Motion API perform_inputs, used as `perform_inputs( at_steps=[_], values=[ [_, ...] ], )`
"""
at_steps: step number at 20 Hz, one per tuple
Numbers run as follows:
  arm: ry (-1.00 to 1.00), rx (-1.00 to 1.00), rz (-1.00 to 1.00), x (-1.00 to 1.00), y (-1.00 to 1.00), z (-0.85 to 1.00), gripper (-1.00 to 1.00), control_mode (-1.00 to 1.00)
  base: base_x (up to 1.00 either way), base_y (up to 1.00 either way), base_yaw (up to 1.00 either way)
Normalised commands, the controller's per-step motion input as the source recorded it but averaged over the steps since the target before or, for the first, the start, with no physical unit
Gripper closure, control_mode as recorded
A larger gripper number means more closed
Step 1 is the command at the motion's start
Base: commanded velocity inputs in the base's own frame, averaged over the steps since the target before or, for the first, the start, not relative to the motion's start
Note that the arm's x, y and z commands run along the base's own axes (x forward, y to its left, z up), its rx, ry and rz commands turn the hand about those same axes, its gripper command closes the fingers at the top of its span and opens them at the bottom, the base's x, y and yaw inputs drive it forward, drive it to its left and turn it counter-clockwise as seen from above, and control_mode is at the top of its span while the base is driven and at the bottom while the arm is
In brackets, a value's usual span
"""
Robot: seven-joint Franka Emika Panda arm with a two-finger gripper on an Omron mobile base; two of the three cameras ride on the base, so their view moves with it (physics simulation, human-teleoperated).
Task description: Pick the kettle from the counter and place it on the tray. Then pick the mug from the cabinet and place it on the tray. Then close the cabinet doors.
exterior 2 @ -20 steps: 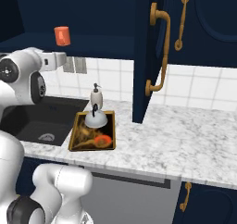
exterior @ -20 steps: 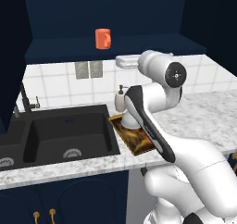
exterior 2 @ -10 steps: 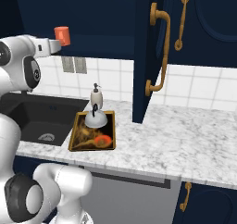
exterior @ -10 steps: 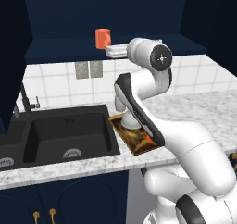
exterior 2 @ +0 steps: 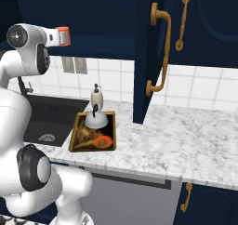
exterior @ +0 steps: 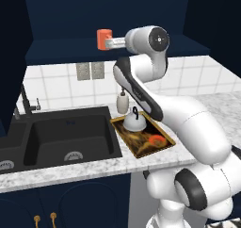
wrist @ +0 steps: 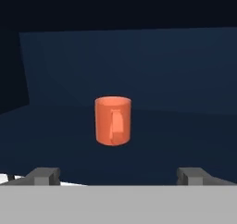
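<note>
The orange-red mug [wrist: 113, 120] stands upright on the navy cabinet shelf [wrist: 152, 149], its handle turned toward me. My gripper [wrist: 119, 174] is open, level with the mug and a short way in front of it, with nothing between its fingertips [wrist: 44, 174]. From the base, the gripper [exterior: 115, 43] points at the mug [exterior: 104, 38] inside the cabinet [exterior: 70, 50]; the right base view has the same gripper [exterior 2: 56, 36] and mug [exterior 2: 64, 36]. The silver kettle [exterior: 133, 121] [exterior 2: 96, 120] sits on the tray [exterior: 126, 140] [exterior 2: 76, 135] on the counter [exterior 2: 162, 140].
A cream soap bottle [exterior: 122, 102] [exterior 2: 96, 97] stands just behind the tray. The black double sink [exterior: 66, 137] and its faucet [exterior: 26, 102] lie to the left. An open navy cabinet door [exterior 2: 144, 56] with a curved brass handle [exterior 2: 160, 52] juts out right of the tray.
The arm has lifted the hand from below the shelf up to shelf level and swung it left toward the mug. The jaws stayed open; kettle and tray have not moved.
</note>
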Motion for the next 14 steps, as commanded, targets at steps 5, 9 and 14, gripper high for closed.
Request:
perform_inputs(
  at_steps=[5, 9, 14],
  values=[
    [0.0, 0.0, 0.0, 0.55, -0.01, 0.0, -1.0, -1.0, 0.0, 0.0, 0.0],
    [0.0, 0.0, 0.0, 0.54, 0.0, 0.0, -1.0, -1.0, 0.0, 0.0, 0.0],
    [0.04, 0.0, 0.0, 0.47, 0.06, -0.01, -1.0, -1.0, 0.0, 0.0, 0.0]
  ],
)
